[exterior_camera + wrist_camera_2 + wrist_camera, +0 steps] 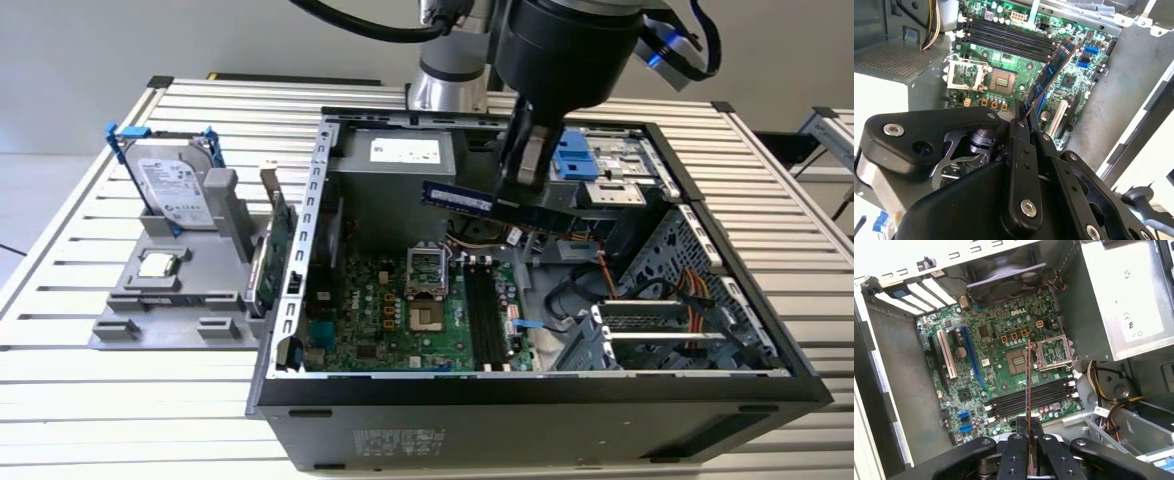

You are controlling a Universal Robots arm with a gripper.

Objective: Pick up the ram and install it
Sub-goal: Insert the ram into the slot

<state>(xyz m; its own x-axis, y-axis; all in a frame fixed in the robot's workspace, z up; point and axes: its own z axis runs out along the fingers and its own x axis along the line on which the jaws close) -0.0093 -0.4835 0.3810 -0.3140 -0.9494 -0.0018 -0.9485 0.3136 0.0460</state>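
The ram is a slim dark stick with a white label, held level in the air over the open computer case. My gripper reaches down from above and is shut on it near its middle. In the second wrist view the ram juts out from the gripper over the green motherboard. The first wrist view has the ram edge-on between the fingers, above the black memory slots. Those memory slots lie well below the stick.
At the exterior view's left, a grey stand carries a silver hard drive in a blue-tabbed frame, a processor chip and a green expansion card. Inside the case are a power supply, a processor socket, cables and a drive cage.
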